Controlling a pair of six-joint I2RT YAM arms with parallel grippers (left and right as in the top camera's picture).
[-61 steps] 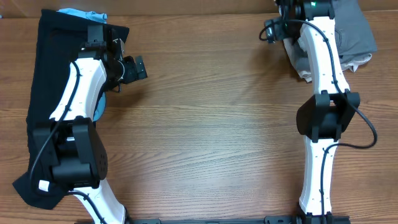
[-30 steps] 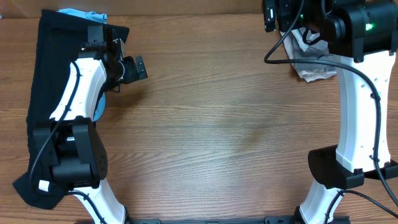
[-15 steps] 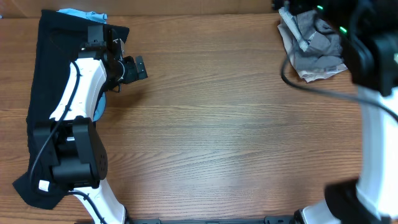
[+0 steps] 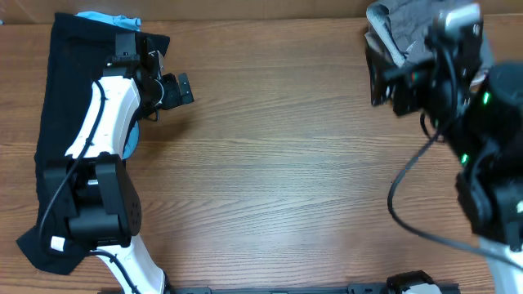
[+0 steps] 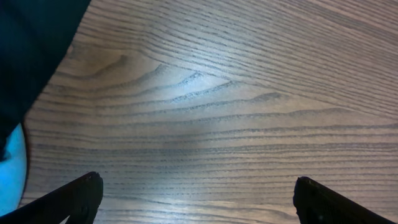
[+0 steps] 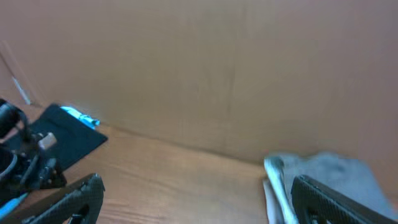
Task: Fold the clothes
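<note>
The grey shorts (image 4: 398, 23) lie crumpled at the table's far right corner, with whitish lining showing; they also show in the right wrist view (image 6: 329, 171). A long black garment (image 4: 57, 90) lies along the left edge under my left arm, and also shows in the left wrist view (image 5: 31, 37). My left gripper (image 4: 173, 88) is open and empty over bare wood (image 5: 199, 186). My right gripper (image 4: 386, 80) is raised high above the table, open and empty (image 6: 198, 185), with the shorts beyond its right finger.
A light blue cloth (image 4: 102, 18) peeks out at the far left corner and beside the left arm (image 5: 12, 162). A brown wall (image 6: 205, 68) backs the table. The wooden tabletop (image 4: 278, 180) spreads between the arms.
My right arm has lifted up from the shorts toward the overhead camera and drawn back; the shorts stay crumpled in the far right corner. The left arm has not moved.
</note>
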